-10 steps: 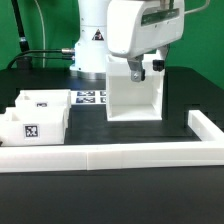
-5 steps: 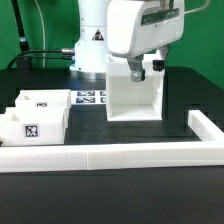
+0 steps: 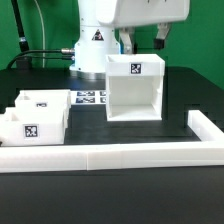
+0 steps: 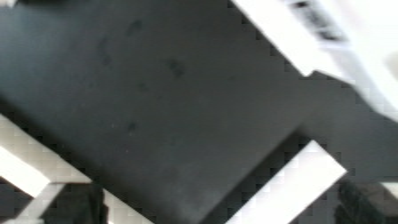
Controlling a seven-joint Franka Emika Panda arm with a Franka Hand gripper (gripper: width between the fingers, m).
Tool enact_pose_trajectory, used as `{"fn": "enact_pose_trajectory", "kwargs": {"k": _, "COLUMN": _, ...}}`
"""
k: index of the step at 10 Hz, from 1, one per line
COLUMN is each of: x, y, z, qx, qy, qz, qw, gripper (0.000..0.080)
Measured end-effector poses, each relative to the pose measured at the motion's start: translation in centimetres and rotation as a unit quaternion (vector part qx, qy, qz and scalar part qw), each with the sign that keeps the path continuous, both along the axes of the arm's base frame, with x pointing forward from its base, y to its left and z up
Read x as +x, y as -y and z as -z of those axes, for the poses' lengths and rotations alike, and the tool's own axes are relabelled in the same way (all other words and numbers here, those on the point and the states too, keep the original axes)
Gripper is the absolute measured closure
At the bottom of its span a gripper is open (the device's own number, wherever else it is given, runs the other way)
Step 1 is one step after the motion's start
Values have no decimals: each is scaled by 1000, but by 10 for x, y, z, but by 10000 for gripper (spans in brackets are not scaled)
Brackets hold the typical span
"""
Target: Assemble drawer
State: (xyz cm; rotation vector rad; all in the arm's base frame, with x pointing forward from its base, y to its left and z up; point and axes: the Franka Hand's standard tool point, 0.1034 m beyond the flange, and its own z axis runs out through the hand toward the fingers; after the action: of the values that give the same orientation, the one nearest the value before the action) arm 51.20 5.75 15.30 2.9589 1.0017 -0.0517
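The hand (image 3: 142, 44) hovers above the drawer's housing (image 3: 134, 92), fingers seemingly spread, empty. Upright on the surface (image 3: 150, 205) near its trays (image 3: 33, 122), it looks like light, stiff, slick plastic; pinch a thin wall.

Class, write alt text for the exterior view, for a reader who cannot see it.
A white, open-fronted drawer housing stands upright on a black table, with the robot's gripper open just above it. Two small trays sit together at the exterior view's left, near the marker board, and a low white border wall runs along the front.
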Motion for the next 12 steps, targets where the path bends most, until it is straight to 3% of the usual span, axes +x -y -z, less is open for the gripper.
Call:
{"fn": "enact_pose_trajectory", "kwargs": {"k": 1, "x": -11, "y": -2, "z": -3, "qx": -3, "qy": -4, "qz": 15, "qw": 1000, "gripper": 150}}
{"fn": "enact_pose_trajectory", "kwargs": {"k": 5, "x": -10, "y": -2, "z": 1, "qx": -2, "qy": 4, "qz": 38, "qw": 999, "gripper": 150}}
{"fn": "enact_pose_trajectory", "kwargs": {"k": 8, "x": -51, "y": -12, "z": 15, "qx": -2, "qy": 14, "qz": 184, "qw": 983, "gripper": 150}}
{"fn": "enact_pose_trajectory", "kwargs": {"k": 9, "x": -56, "y": -21, "z": 19, "qx": 4, "qy": 6, "qz": 215, "qw": 977, "gripper": 150}}
{"fn": "enact_pose_trajectory", "kwargs": {"k": 11, "x": -59, "y": -32, "z": 20, "qx": 39, "qy": -12, "qz": 267, "qw": 963, "gripper": 150}}
{"fn": "enact_pose_trajectory", "kwargs": {"k": 12, "x": -59, "y": -32, "z": 21, "qx": 39, "qy": -11, "qz": 266, "qw": 963, "gripper": 150}}
